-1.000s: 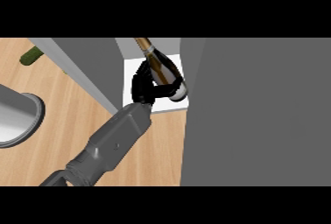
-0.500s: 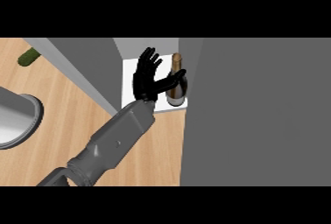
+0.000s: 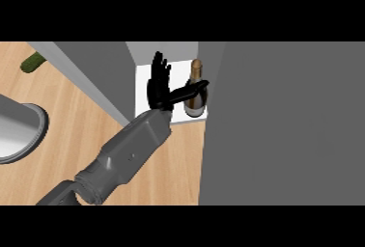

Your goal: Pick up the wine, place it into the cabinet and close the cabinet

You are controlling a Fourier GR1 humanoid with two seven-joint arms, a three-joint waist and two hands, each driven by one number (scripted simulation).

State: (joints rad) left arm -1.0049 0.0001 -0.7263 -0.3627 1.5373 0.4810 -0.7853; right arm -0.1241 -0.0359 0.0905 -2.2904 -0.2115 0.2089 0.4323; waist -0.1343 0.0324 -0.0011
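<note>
We see one grey forearm [image 3: 128, 154] coming up from the lower left of the head view, ending in a black hand [image 3: 158, 89]; which arm it is we cannot tell for certain, though it enters at the left. The hand's fingers are straight and spread, pointing to the far side, and the thumb juts right, touching or just beside the dark glass wine bottle with a tan foil neck [image 3: 197, 91]. The fingers are not curled round the bottle.

The bottle stands on the white floor of the open cabinet compartment [image 3: 143, 77], at its right side, just beside the large grey cabinet door panel [image 3: 285, 125] that fills the right of the view. A grey wall panel [image 3: 92, 72] bounds the compartment on the left.

On the light wooden counter [image 3: 64, 140] at the left edge sits a grey round metal pot [image 3: 18, 132], and a green object [image 3: 32, 62] lies at the far left, partly hidden.
</note>
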